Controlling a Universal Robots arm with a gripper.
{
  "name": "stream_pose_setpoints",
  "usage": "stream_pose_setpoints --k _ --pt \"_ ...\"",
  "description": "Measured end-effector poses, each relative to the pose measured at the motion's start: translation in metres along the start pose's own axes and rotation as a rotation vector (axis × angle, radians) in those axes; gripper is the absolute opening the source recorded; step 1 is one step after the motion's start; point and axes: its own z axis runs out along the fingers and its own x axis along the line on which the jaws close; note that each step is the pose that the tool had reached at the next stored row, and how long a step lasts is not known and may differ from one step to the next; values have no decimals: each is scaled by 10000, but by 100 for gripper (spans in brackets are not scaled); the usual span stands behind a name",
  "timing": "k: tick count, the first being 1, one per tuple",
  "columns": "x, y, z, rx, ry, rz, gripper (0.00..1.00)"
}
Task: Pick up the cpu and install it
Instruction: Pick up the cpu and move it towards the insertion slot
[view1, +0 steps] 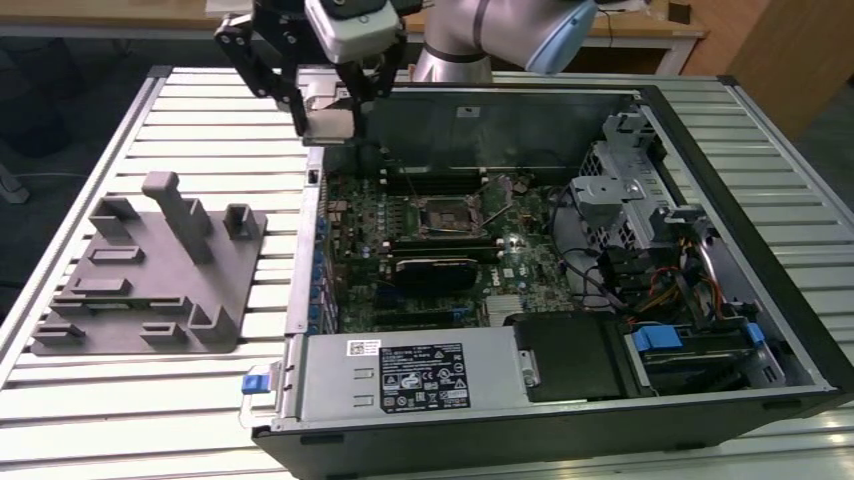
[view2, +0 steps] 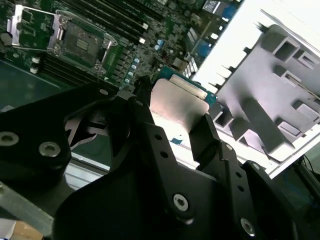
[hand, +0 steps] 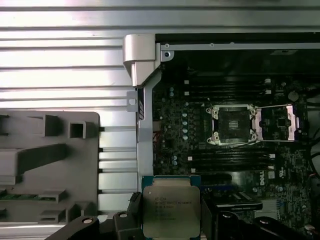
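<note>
- Upper left of centre in the exterior view, a black two-fingered gripper (view1: 330, 116) on a silver-grey robot arm (view1: 497, 32) is hovering over the upper left corner of an open black desktop computer case (view1: 747, 330).
- Its fingers (view2: 143, 112) are closing on the cpu (view1: 331, 124), a small thin square chip with a pale silver-grey metal top and a green board rim, and are pinching it by two opposite edges.
- Both wrist views are showing the chip (hand: 171, 210) in the air between the fingertips, above the case's edge and clear of the board.
- Near the frame's centre in the exterior view, a black square socket in a silver metal frame (view1: 445, 214) is lying on the green motherboard (view1: 527, 255), well apart from the chip.
- At the exterior view's left, a grey moulded plastic tray (view1: 147, 275) is resting on the slatted metal table (view1: 107, 400).
- Judging by its look, the chip is handling as light and rigid, with a smooth lid that could slip and a delicate underside. The side edges, where the fingers are gripping now, seem the safest hold.
</note>
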Motion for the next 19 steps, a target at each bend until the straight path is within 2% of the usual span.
stream_pose_setpoints --k 8,15,19 --pt "-318 6 121 0 5 -8 55" --pt "-494 6 251 -1 5 -21 55" --pt "-571 6 324 0 7 -32 55"
